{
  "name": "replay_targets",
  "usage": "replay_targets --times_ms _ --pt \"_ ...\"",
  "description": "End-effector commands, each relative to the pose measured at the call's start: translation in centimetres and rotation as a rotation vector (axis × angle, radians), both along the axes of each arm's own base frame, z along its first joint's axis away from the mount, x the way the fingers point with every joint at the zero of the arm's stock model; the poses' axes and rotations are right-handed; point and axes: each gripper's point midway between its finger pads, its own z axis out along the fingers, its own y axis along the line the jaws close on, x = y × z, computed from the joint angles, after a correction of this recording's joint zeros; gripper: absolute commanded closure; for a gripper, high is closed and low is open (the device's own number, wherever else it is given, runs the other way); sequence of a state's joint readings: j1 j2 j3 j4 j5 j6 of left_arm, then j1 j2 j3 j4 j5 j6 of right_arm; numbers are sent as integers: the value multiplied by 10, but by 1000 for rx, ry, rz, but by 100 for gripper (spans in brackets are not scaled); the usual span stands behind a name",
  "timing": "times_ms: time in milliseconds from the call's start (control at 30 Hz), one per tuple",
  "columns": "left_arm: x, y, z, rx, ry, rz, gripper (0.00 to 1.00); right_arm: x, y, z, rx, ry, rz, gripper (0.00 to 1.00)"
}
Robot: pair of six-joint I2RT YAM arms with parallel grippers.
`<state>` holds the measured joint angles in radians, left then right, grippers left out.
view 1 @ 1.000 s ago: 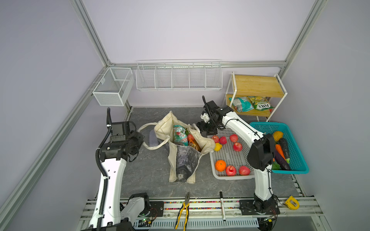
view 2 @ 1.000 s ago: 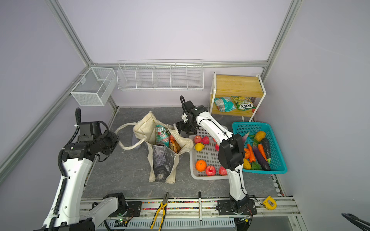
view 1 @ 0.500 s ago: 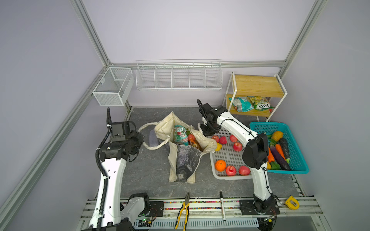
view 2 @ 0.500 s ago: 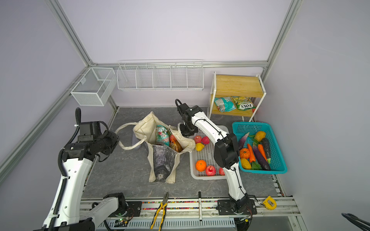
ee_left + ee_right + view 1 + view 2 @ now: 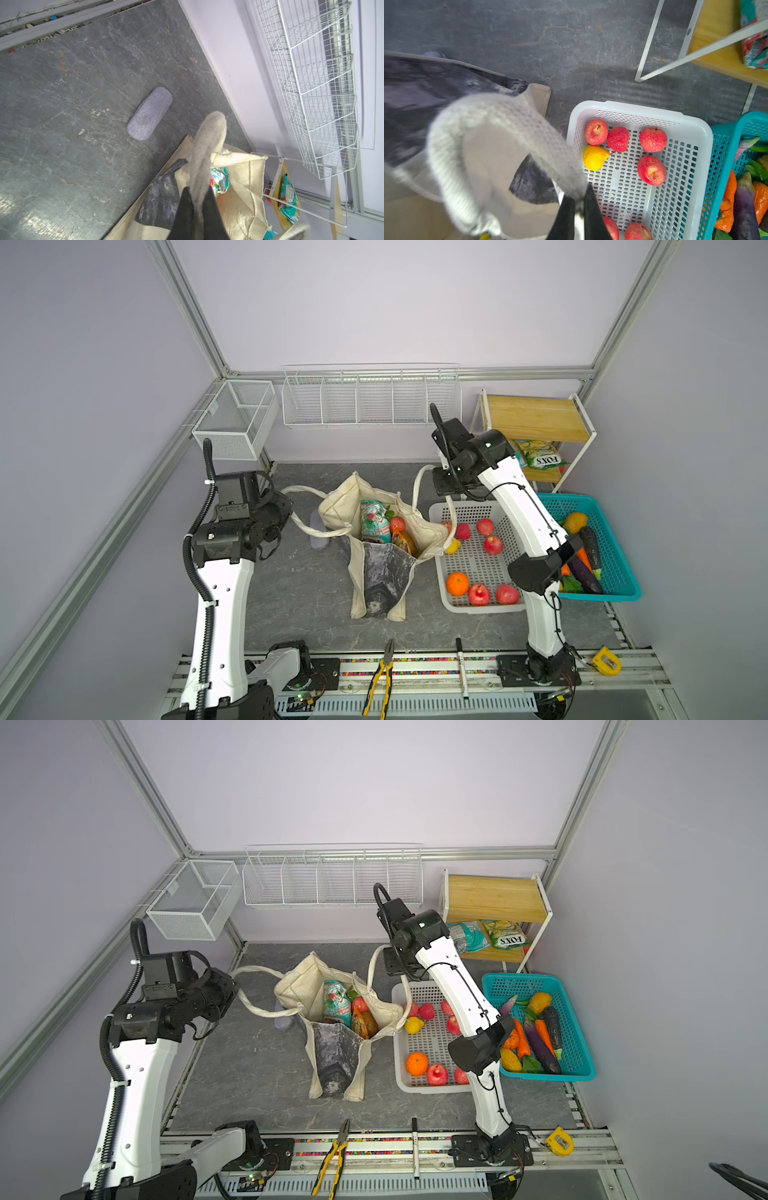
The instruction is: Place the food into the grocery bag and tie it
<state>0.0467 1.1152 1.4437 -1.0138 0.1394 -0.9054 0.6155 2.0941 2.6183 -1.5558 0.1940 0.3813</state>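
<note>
The cream grocery bag (image 5: 376,572) with dark marbled panels stands open mid-table in both top views. Inside it show a snack packet (image 5: 374,520) and a red fruit (image 5: 397,524). My left gripper (image 5: 198,189) is shut on the bag's left strap handle (image 5: 207,145), held out to the bag's left (image 5: 286,510). My right gripper (image 5: 579,199) is shut on the right strap handle (image 5: 529,128), which arches up from the bag's right rim to the gripper (image 5: 440,485). More food lies in the white basket (image 5: 478,608) and the teal basket (image 5: 619,572).
A grey fabric case (image 5: 149,113) lies on the table left of the bag. A wooden shelf (image 5: 536,418) at the back right holds snack packets (image 5: 540,456). Wire racks (image 5: 370,398) hang on the back wall. Pliers (image 5: 382,672) and a yellow tape measure (image 5: 606,662) lie on the front rail.
My right gripper has gone from open at the bag's right rim to shut on the right strap, and the strap now arches upward. The left arm has moved up.
</note>
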Motion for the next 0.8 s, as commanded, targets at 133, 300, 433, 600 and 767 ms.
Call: replay_targets --times_ms 133,300,433,600,767 --pt "12 -34 19 28 -16 -156 100 -54 42 32 293 141 141 93" --pt "15 -55 30 3 -53 -246 100 -69 72 58 491 177 235 93" --pt "13 -69 44 -14 -84 -315 100 -77 90 74 612 191 303 93" --pt "6 -84 65 -22 -115 -387 100 -78 102 96 712 150 364 93" --pt "1 -99 81 -26 -124 -457 100 -75 112 116 789 84 417 93"
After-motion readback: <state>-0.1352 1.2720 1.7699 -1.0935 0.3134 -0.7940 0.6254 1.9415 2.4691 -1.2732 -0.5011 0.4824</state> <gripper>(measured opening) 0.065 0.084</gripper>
